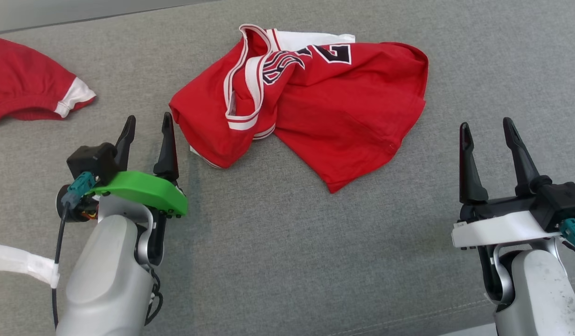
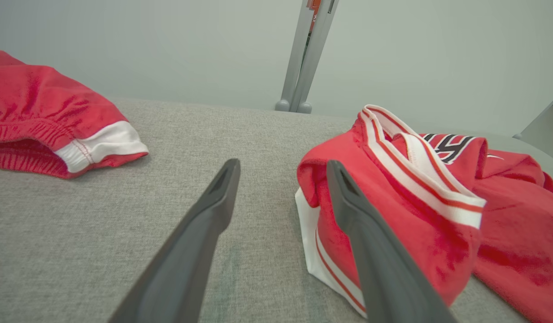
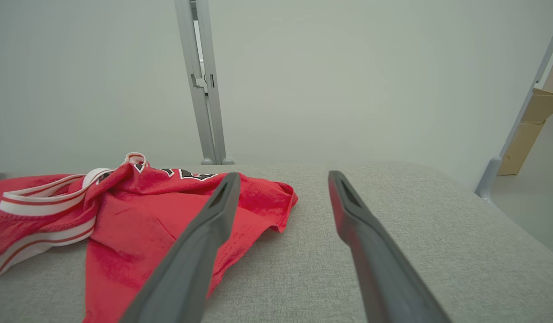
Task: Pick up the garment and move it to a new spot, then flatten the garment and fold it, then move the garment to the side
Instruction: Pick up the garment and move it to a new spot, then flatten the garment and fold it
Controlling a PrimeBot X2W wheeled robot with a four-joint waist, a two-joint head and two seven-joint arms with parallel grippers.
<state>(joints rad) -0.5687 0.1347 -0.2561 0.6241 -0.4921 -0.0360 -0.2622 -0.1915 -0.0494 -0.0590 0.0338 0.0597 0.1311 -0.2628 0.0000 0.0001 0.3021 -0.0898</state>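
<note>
A red jersey with white and red trim and black lettering lies crumpled on the grey fabric surface, in the middle of the head view. My left gripper is open just left of the jersey's near-left edge, not touching it. In the left wrist view the jersey bulges behind the right finger of the left gripper. My right gripper stands open to the right of the jersey, apart from it. The right wrist view shows the jersey to the left of the right gripper.
A second red garment with a white cuff lies at the far left; the left wrist view has this second garment at upper left. A metal post stands behind the surface. A white strap crosses the lower left. Cardboard leans at far right.
</note>
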